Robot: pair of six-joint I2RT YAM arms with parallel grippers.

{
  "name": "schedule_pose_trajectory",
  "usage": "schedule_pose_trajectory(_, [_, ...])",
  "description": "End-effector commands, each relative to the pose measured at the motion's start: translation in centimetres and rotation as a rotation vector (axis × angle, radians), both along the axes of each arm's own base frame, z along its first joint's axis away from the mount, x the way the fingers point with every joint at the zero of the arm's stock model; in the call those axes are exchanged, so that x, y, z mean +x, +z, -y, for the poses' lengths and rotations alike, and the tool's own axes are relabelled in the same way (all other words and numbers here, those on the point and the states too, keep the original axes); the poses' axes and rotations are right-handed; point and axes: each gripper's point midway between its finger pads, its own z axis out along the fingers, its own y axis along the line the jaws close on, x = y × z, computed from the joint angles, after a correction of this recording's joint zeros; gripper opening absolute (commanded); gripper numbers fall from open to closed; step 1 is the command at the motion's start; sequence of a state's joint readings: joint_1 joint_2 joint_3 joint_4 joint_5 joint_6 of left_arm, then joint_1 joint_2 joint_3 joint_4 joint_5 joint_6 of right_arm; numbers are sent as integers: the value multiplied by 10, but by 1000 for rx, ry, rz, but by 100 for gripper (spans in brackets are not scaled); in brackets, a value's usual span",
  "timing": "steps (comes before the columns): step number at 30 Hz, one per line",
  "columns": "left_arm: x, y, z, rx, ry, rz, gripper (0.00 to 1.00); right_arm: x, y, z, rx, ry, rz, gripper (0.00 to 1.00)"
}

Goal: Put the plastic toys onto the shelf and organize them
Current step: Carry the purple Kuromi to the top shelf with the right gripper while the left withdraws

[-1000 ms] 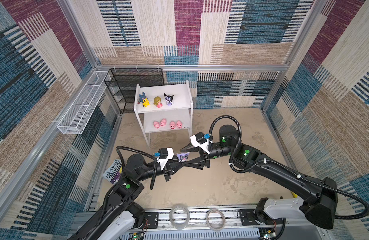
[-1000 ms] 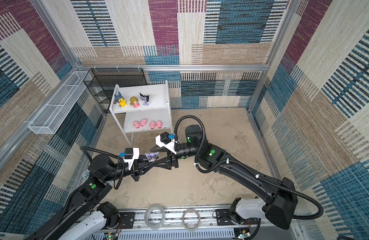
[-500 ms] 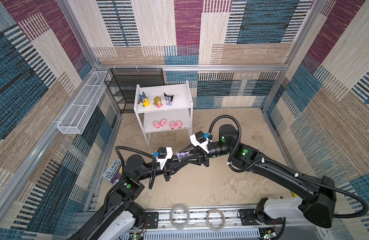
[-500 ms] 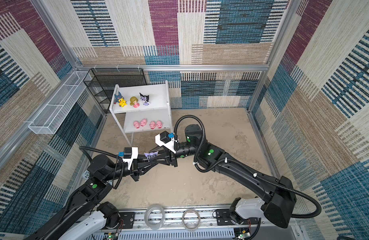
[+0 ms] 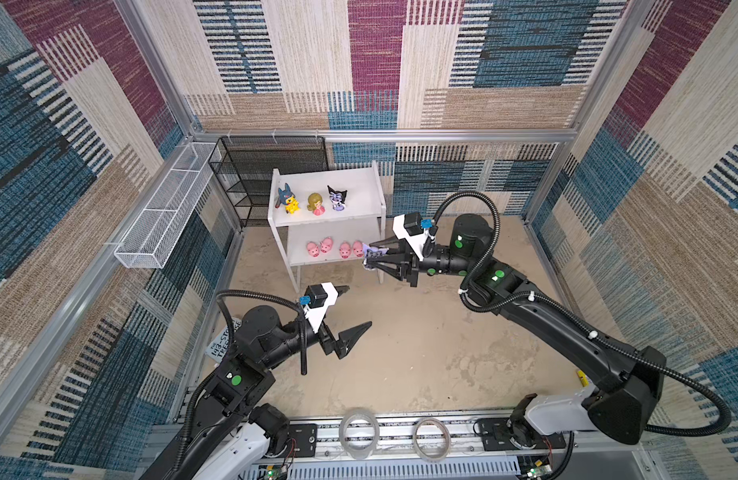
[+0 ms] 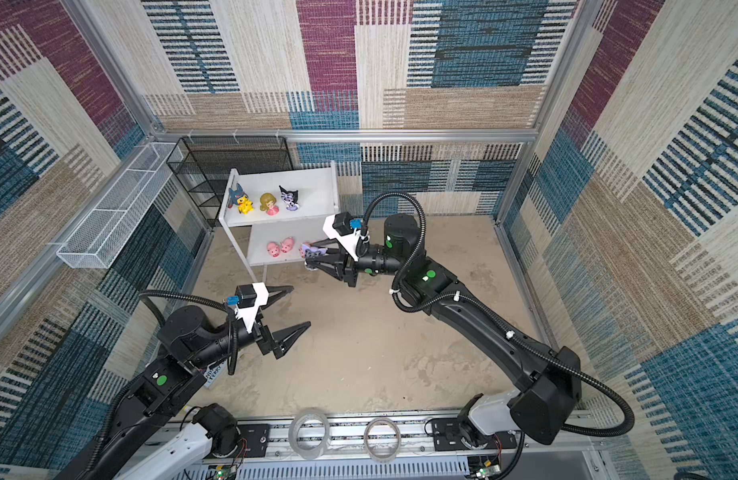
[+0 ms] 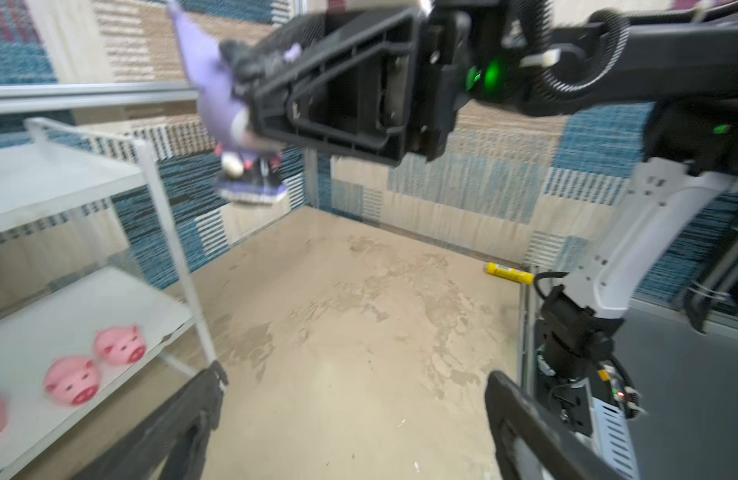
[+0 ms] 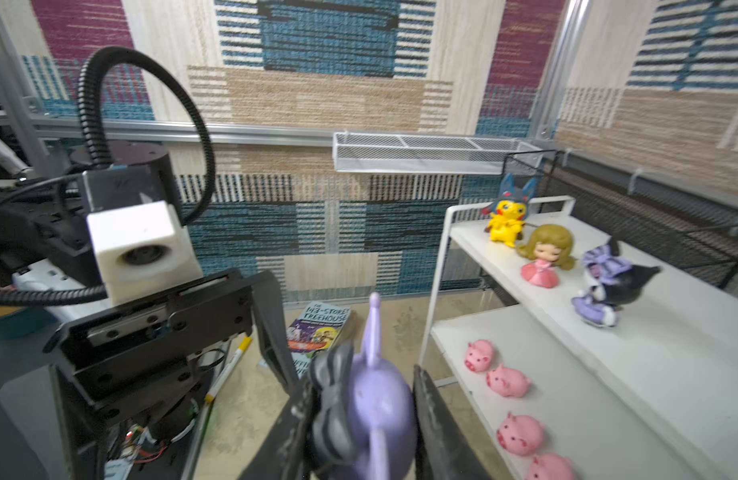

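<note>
The white two-tier shelf [image 5: 361, 183] [image 6: 317, 187] stands at the back left. On its top board stand a yellow toy with a blue hood [image 5: 290, 200], a blond pink-dressed doll [image 5: 316, 203] and a black-and-purple toy [image 5: 337, 198]. Several pink pigs [image 5: 319, 248] line the lower board. My right gripper [image 5: 371, 255] [image 8: 363, 380] is shut on a second black-and-purple toy [image 5: 374, 252] [image 8: 377, 401], held in the air by the shelf's front right leg. My left gripper [image 5: 359, 306] [image 7: 357, 376] stands open and empty above the floor, nearer the front.
A black mesh rack [image 5: 267, 166] and a long white wire basket [image 5: 163, 208] sit left of the shelf. A paperback book [image 8: 319, 328] and a pen [image 8: 230, 365] lie on the floor under the left arm. A yellow tube [image 7: 508, 273] lies by the right wall.
The left gripper opened, let go of the black-and-purple toy and drew back a little to the left. The right gripper closed on that toy and carried it toward the shelf's right front corner.
</note>
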State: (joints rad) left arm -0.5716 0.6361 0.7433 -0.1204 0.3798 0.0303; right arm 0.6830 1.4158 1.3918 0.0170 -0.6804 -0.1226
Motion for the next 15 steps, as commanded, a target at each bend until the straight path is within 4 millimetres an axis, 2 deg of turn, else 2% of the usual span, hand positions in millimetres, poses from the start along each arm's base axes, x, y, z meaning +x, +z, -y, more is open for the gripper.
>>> schedule_pose_trajectory(1, [25,-22,-27,128,210,-65,99,38,14,5,17,-158,28,27])
schedule_pose_trajectory(7, [33,-15,-41,151,301,-43,99,92,23,6,3,-335,60,29])
schedule_pose_trajectory(9, [32,-13,-42,157,302,-34,99,104,28,4,5,-359,73,29])
schedule_pose_trajectory(15, [26,-11,-39,151,266,-9,99,134,21,-7,-9,-376,62,29])
